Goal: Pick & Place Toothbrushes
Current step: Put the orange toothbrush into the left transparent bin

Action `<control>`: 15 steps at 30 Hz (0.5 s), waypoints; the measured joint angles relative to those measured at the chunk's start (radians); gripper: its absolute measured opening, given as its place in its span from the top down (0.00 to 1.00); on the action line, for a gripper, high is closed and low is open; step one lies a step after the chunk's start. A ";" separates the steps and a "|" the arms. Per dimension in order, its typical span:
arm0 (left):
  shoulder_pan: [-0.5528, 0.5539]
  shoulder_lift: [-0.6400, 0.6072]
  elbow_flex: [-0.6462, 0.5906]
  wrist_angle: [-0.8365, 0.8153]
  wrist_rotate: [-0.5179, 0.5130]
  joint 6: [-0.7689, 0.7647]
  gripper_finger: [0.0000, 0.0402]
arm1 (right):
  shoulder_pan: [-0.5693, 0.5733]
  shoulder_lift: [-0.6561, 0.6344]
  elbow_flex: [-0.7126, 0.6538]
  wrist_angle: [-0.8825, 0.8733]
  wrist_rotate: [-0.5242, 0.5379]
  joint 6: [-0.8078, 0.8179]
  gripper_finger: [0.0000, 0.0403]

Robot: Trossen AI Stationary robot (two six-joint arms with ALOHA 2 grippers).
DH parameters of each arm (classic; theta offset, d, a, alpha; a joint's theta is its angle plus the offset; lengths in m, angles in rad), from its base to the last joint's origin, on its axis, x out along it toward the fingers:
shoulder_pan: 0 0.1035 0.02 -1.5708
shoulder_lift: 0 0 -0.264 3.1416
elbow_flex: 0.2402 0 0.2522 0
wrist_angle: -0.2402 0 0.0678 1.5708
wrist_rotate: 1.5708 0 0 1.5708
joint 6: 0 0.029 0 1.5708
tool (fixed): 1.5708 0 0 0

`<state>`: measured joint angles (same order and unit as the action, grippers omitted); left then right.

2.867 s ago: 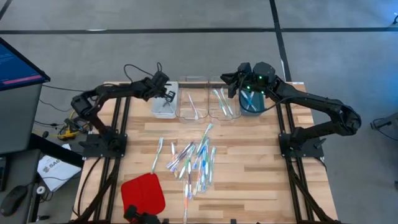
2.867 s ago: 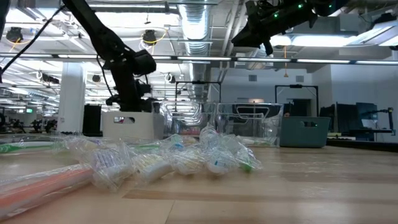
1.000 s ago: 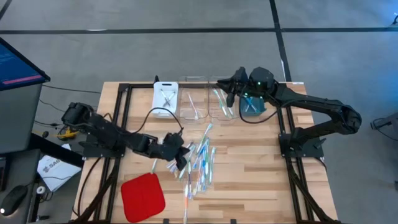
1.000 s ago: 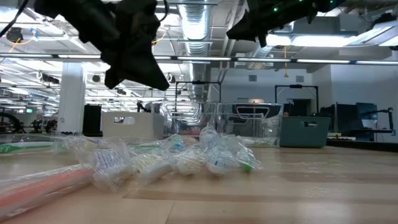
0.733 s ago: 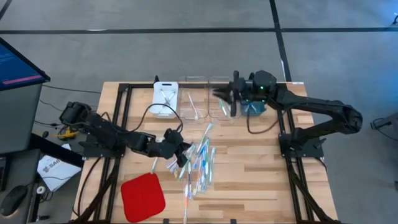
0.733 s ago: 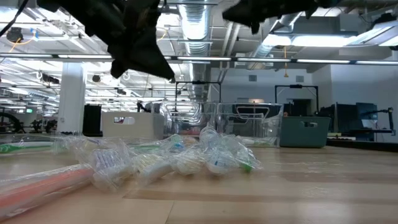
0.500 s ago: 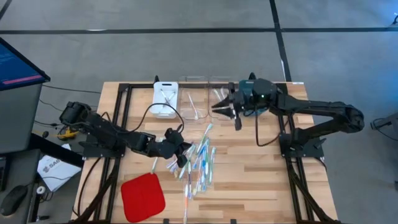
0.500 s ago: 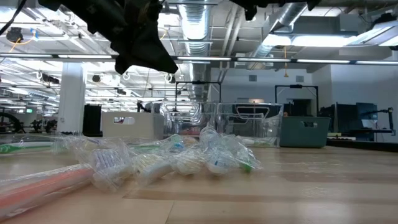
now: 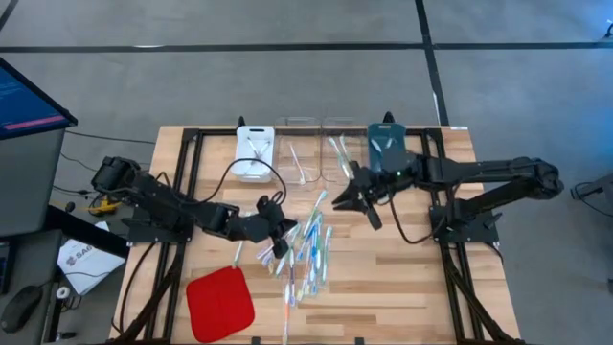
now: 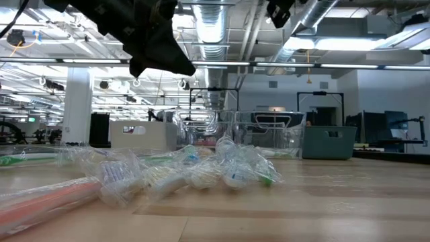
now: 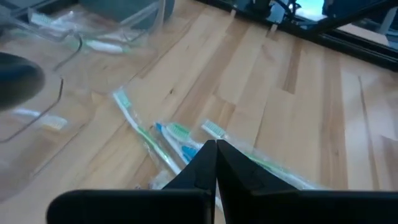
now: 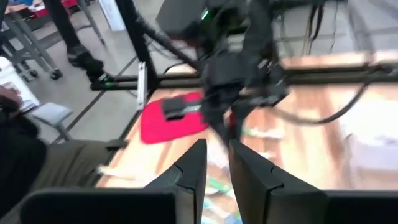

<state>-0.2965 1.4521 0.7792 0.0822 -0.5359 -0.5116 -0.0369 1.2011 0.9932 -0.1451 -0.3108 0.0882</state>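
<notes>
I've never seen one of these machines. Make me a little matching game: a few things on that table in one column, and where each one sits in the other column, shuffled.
Things:
1. red pad
2. toothbrush pile
3. teal bin
4. white tray

Places:
A. far edge, leftmost of the row of containers
B. near left part of the table
C. middle of the table, loose on the wood
D. far edge, rightmost of the row of containers

Pairs: 1-B, 2-C, 3-D, 4-A
</notes>
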 joint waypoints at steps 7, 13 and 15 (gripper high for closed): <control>0.051 0.000 0.000 0.031 0.035 0.010 0.99 | 0.120 0.000 0.000 -0.059 0.130 0.078 0.84; 0.062 0.000 0.000 0.041 0.101 0.009 0.99 | 0.200 0.000 0.000 -0.229 0.158 0.074 0.84; 0.060 0.000 0.000 0.043 0.120 0.009 0.99 | 0.232 0.004 0.000 -0.271 0.214 0.079 0.84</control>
<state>-0.2363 1.4521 0.7788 0.1248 -0.4160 -0.5029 0.1953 1.2048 0.9932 -0.4157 -0.0965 0.1669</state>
